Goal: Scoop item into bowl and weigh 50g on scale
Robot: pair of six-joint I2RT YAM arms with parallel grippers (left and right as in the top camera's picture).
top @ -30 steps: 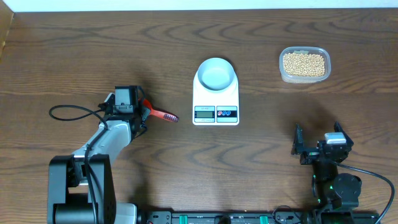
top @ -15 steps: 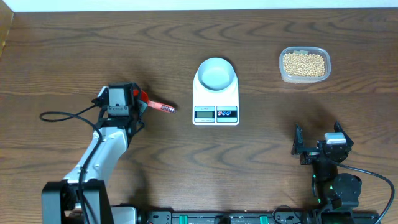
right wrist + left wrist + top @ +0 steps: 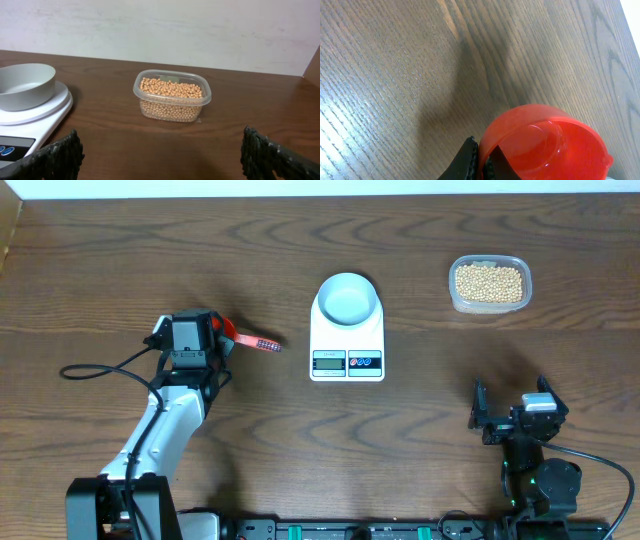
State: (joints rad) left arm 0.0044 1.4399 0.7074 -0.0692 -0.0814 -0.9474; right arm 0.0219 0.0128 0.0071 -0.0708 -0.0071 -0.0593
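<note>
**Overhead view.** The left gripper is clamped on a red scoop, whose handle points right toward the scale. The right gripper sits near the front edge of the table and holds nothing. The bowl stands on the scale platform. The beans fill a clear tub at far right, well apart from the scale. The display digits are too small to read.

**Left wrist view.** Two black fingers pinch the rim of the scoop's red cup, with wood grain behind.

**Right wrist view.** Both fingers stand wide apart and empty. The tub, bowl and scale lie ahead. The button markings are illegible.
</note>
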